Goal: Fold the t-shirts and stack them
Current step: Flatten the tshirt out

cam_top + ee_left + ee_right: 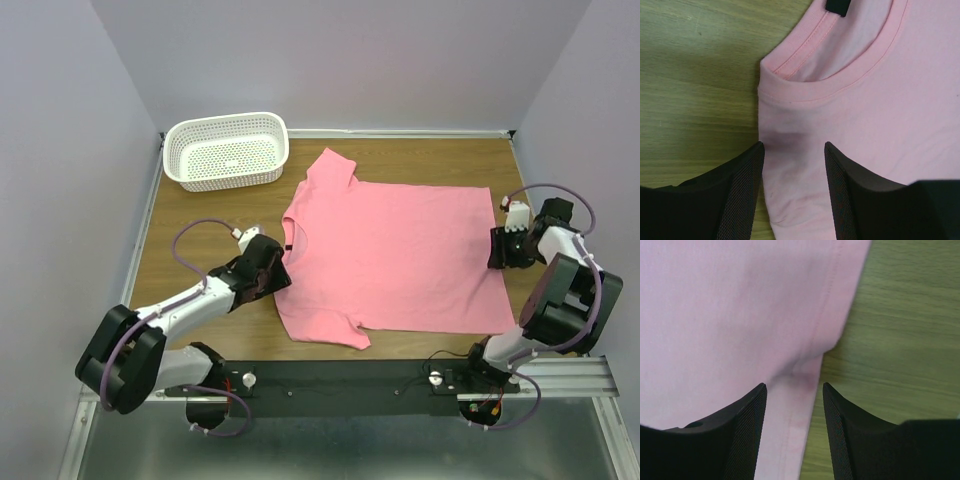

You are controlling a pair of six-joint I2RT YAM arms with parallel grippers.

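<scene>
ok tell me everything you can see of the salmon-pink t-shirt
The salmon-pink short-sleeved t-shirt of soft cloth lies spread flat on the wooden table, its round stitched neck with a small dark label toward the left arm, hem toward the right. The open left gripper straddles its edge beside the collar; the open right gripper straddles the hem, cloth slightly puckered between both.

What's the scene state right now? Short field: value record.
t-shirt: pink, spread flat on the table, unfolded
basket: white, far left corner
left claw: open, fingers astride the shirt's edge beside the collar
right claw: open, fingers astride the hem edge
folding: not started
</scene>
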